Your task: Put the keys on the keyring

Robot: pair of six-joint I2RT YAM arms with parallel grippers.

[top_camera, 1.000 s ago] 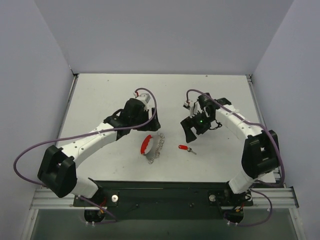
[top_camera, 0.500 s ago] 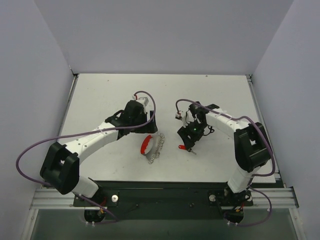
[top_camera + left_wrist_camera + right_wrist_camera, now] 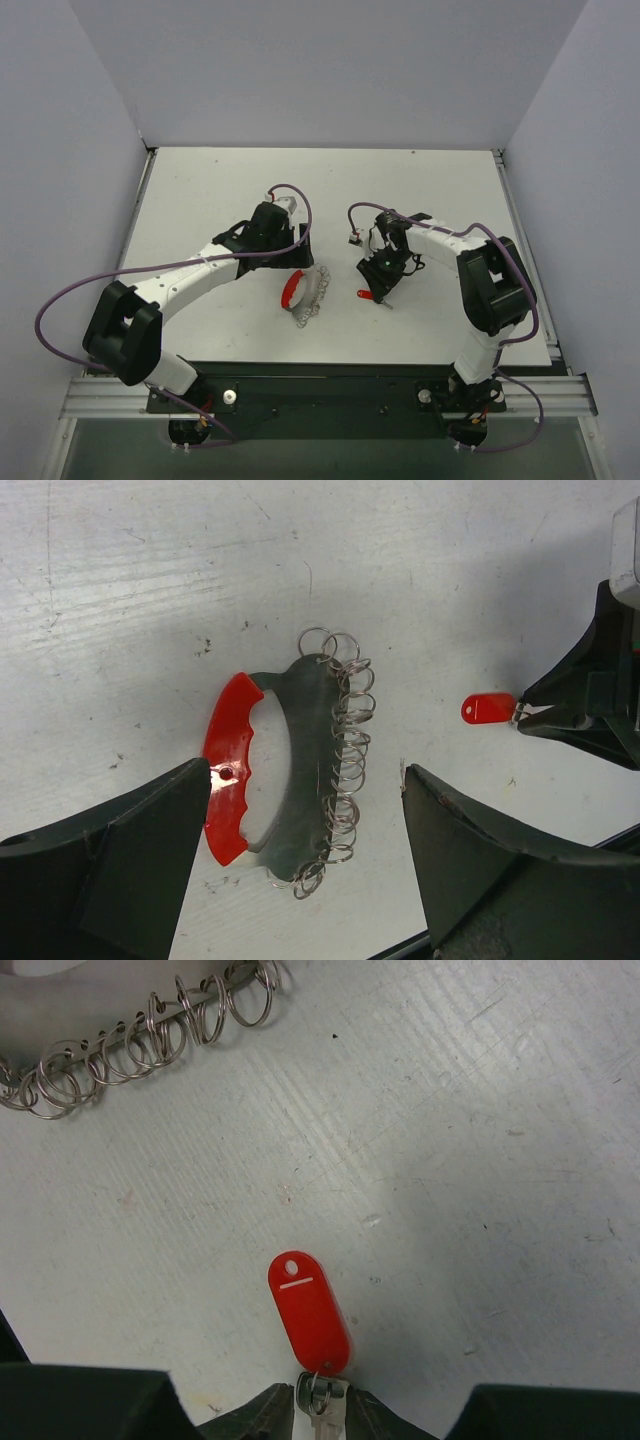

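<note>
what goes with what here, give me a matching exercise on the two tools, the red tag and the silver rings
1 left tool
2 right tool
3 red tag
4 silver rings

a strung along the metal plate's edge
b pinching the small key
c open, above the red handle and plate
d lying flat on the table

Pairs: 1-c, 2-b, 3-d, 4-a

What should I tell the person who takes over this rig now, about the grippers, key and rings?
Left gripper: open, over the red-handled holder, a finger on each side.
Right gripper: shut on the head of the key; key and red tag lie on the table.
Rings: in a row along the holder's edge.
Done: key gripped. Left: lift it, thread it onto a ring.
</note>
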